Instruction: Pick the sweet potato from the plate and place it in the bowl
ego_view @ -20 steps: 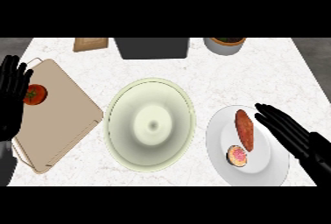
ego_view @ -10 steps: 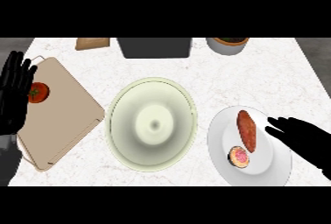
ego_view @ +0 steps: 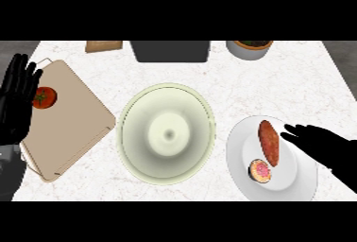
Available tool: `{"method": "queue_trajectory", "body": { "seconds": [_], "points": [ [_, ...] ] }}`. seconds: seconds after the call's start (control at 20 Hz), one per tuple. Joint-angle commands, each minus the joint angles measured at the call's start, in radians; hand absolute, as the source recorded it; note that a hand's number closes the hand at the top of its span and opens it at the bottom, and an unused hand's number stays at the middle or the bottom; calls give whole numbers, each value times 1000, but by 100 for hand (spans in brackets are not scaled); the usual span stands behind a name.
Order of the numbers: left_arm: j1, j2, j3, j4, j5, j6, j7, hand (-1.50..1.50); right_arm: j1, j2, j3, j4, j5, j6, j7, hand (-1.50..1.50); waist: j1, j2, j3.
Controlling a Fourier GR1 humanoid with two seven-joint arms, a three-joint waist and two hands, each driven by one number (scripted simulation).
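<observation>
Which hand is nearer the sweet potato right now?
Right. The right hand sits just right of the sweet potato, fingers nearly touching it; the left hand rests far across the counter, at the view's left edge.

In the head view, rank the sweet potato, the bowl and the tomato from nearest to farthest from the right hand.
1. Sweet potato: on the white plate, just left of the right hand fingertips.
2. Bowl: mid-counter, left of the plate.
3. Tomato: on the cutting board at far left, beside the left hand.

Glossy pale bowl (ego_view: 167, 133), matt wooden cutting board (ego_view: 66, 124), marbled stone counter (ego_view: 209, 75).
</observation>
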Motion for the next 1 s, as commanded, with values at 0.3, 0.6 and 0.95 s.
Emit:
{"method": "queue_trajectory", "body": {
  "seconds": [0.3, 0.6, 0.95],
  "points": [
    [14, -42, 47, 37, -31, -58, -47, 0, 8, 180, 12, 203, 192, 35, -131, -150, -4, 0, 0],
    [-27, -70, 31, -16, -86, -17, 38, 0, -31, 303, 52, 370, 354, -12, -191, -150, -2, 0, 1],
    [-49, -55, 106, 54, -72, -85, 10, 0, -145, 347, -38, 466, 353, 77, -299, -150, -1, 1, 0]
  ]
}}
